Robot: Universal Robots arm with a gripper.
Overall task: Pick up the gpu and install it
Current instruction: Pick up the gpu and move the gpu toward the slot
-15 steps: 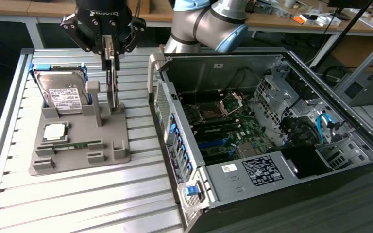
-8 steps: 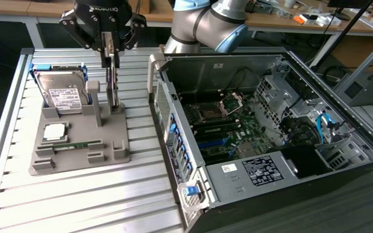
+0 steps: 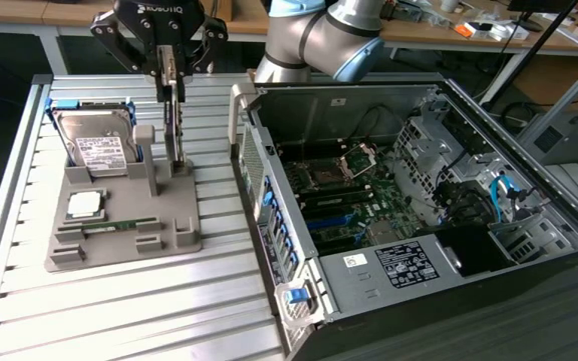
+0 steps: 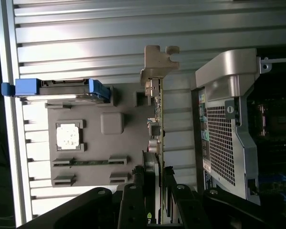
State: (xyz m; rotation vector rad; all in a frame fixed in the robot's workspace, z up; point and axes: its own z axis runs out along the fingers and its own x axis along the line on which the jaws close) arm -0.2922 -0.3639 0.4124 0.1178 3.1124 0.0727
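While the gripper (image 3: 171, 83) is clamping the top edge of the gpu (image 3: 177, 131), standing upright in the grey holder (image 3: 118, 242) on the exterior view's left, a straight vertical lift is looking safest; at the wrist, its fingers (image 4: 133, 202) are flanking the edge-on gpu squarely.

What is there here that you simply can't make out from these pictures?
- Thin flat circuit card: it stands edge-on in the exterior view, so its faces are unseen. The black gripper clamped on it covers its top.
- White label on the silver hard drive: print too small, exterior view.
- Dark motherboard in the open grey computer case: slots too small and shadowed to tell apart, exterior view.
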